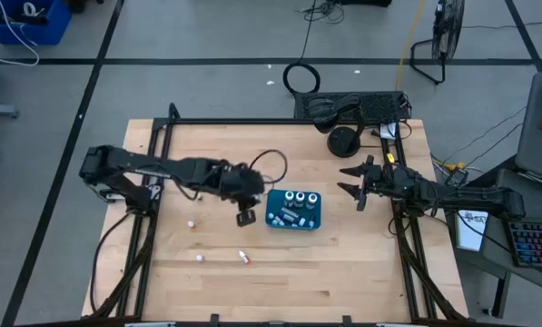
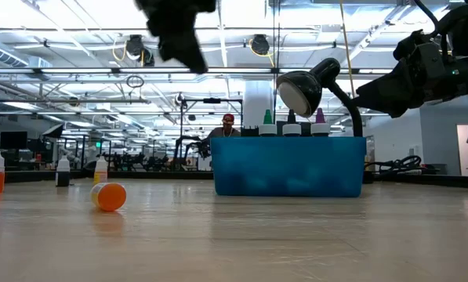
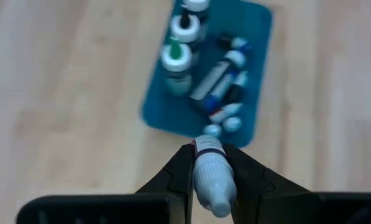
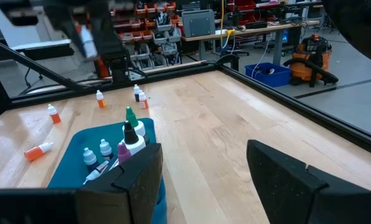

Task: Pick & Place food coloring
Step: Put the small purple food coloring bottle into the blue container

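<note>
In the high view, the left gripper (image 1: 245, 216) is seen above the pale wooden surface (image 1: 280, 272), just beside the left edge of the teal rectangular box (image 1: 294, 210), while the right gripper (image 1: 354, 180) is held to the right of the box with its fingers spread wide and nothing between them. Small white-capped bottles are seen standing in the box, and five more lie or stand on the surface left of it, among them a tipped orange bottle (image 1: 244, 258). In the low view, the box is shown with bottle tops above its rim. In the left wrist view, a small white-capped food coloring bottle (image 3: 210, 174) is clamped between the left fingers (image 3: 182, 171), above the near edge of the box. In the right wrist view, the right fingers (image 4: 284, 177) are shown well apart and empty.
</note>
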### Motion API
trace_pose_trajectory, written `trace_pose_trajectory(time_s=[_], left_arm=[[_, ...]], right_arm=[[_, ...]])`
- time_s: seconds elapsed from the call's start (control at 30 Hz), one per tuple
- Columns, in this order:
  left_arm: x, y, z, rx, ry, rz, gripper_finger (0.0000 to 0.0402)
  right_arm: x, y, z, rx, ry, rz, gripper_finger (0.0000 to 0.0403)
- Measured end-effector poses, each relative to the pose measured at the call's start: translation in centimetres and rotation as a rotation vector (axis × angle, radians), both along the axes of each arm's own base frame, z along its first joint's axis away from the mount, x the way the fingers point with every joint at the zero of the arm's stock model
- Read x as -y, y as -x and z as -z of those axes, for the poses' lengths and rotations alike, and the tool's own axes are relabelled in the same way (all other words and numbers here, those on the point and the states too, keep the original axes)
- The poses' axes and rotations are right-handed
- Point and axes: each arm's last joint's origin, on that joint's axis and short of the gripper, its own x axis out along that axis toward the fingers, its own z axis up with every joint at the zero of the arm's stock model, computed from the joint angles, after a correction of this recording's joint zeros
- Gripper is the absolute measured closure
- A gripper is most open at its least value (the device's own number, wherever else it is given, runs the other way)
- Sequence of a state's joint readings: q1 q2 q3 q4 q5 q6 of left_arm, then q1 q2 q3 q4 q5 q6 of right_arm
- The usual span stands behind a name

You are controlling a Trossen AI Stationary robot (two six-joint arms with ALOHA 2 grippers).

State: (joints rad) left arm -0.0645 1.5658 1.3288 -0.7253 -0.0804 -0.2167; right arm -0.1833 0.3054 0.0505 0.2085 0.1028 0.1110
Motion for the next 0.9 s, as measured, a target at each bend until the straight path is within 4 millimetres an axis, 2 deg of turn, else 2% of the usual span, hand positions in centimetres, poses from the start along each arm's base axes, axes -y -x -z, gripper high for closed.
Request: trace_pose_trajectory(time_s=[0.1,0.17,0.27,0.4,0.5,0.67,0.9], left_arm=[[-0.8,-1.8,-1.3,-0.068,-0.086,0.011,0.0336],[-1.4,-3.3,-0.8,-0.136,-0.121,0.018,0.0336],[-2.3,-5.6,1.1,-0.232,-0.145,0.048,0.0336],[-3.2,-7.6,5.0,-0.34,-0.121,0.102,0.0336],[-3.8,-8.5,7.5,-0.397,-0.094,0.112,0.0336],[-4.1,-9.4,10.0,-0.426,-0.044,0.125,0.0336],[-4.1,-9.8,11.0,-0.431,-0.019,0.135,0.0336]], right_arm=[[0.0,0.0,0.0,0.0,0.0,0.0,0.0179],[0.0,0.0,0.0,0.002,0.0,0.0,0.0179],[0.0,0.0,0.0,-0.003,-0.001,0.0,0.0179],[0.0,0.0,0.0,-0.003,-0.001,0.0,0.0179],[0.0,0.0,0.0,-0.002,-0.001,0.0,0.0179],[0.0,0.0,0.0,-0.003,-0.001,0.0,0.0179],[0.0,0.0,0.0,-0.002,-0.001,0.0,0.0179]])
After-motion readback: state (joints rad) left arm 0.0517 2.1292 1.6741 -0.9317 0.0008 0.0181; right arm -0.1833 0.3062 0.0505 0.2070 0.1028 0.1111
